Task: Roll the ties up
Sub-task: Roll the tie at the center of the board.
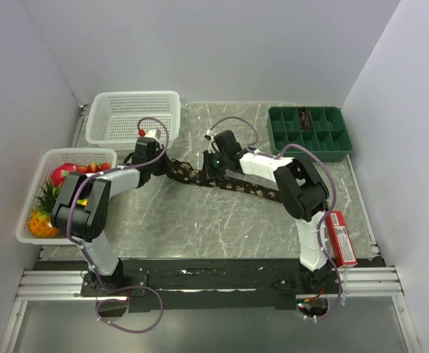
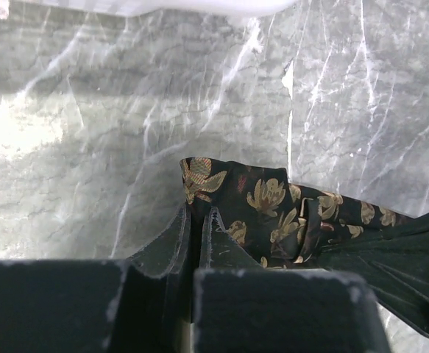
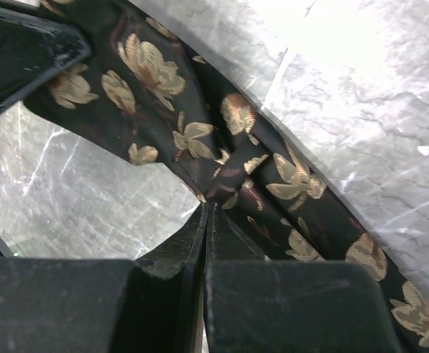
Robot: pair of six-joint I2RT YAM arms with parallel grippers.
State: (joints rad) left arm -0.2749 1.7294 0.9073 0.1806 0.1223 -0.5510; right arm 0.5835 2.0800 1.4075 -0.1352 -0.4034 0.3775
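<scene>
Mid-table: long dark black-brown fabric tie with tan floral print (image 1: 232, 184), slung diagonally from far-left to near-right. Left end pinched in black left gripper (image 2: 196, 220), jaws closed. Further along, pinched in black right gripper (image 3: 208, 213), likewise clamped tight. Underneath, grey marbled table (image 1: 199, 228). White plastic mesh basket (image 1: 137, 95) far-left, green compartment tray (image 1: 310, 156) far-right.

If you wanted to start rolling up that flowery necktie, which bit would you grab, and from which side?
Probably the necktie by its blunt end, where the left claw is shut on the edge. Come down from above, pinching across the narrow width: it stretches long and thin over the table, so only an end can begin a roll.
</scene>
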